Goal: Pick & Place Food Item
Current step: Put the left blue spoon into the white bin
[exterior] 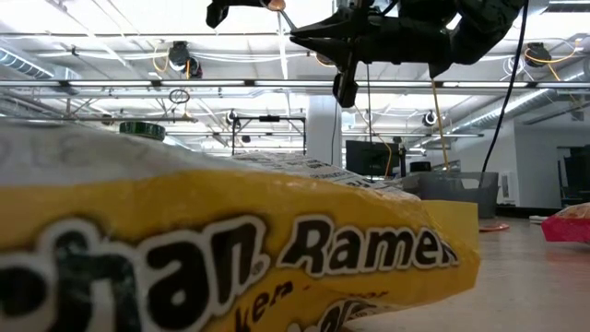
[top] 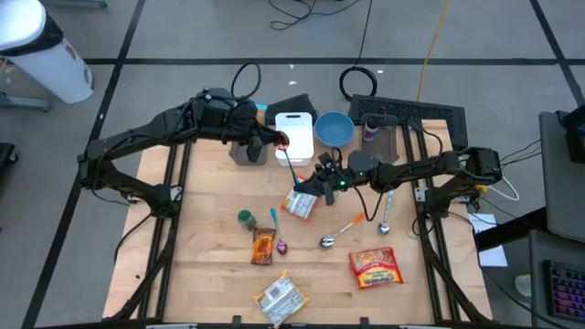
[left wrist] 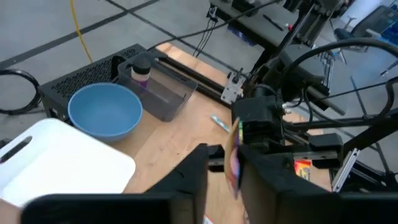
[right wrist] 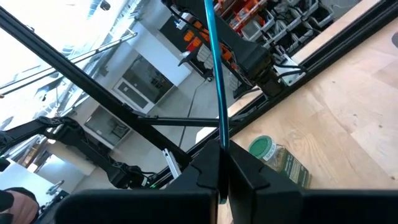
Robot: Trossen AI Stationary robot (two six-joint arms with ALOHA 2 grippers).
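High view: right gripper (top: 315, 185) sits just past mid-surface toward 12 o'clock, clamped together on the lower end of a teal-handled spoon with a reddish bowl (top: 291, 164). The handle runs toward 11 o'clock, up to the left gripper (top: 276, 140) at the spoon's bowl end. A white-and-orange noodle packet (top: 300, 205) lies directly at 6 o'clock of the right gripper. White plastic cutting board (top: 294, 128) and round blue bowl (top: 334, 128) sit at 12 o'clock on the wooden surface (top: 210, 192). Green-lidded jar (top: 245, 218) at 9, red snack packet (top: 376, 268) at 4.

Low view: a yellow ramen packet (exterior: 230, 249) fills the foreground. Both grippers and the spoon are off the surface, high in frame.

Left wrist view: the spoon bowl (left wrist: 235, 155) is edge-on between the left fingers (left wrist: 198, 167). A gap shows on one side, so the jaws are slightly apart around it. Blue bowl and cutting board lie beyond.

Right wrist view: right gripper (right wrist: 222, 158) is squeezed on the teal handle (right wrist: 214, 68). The jar stands upright close by.
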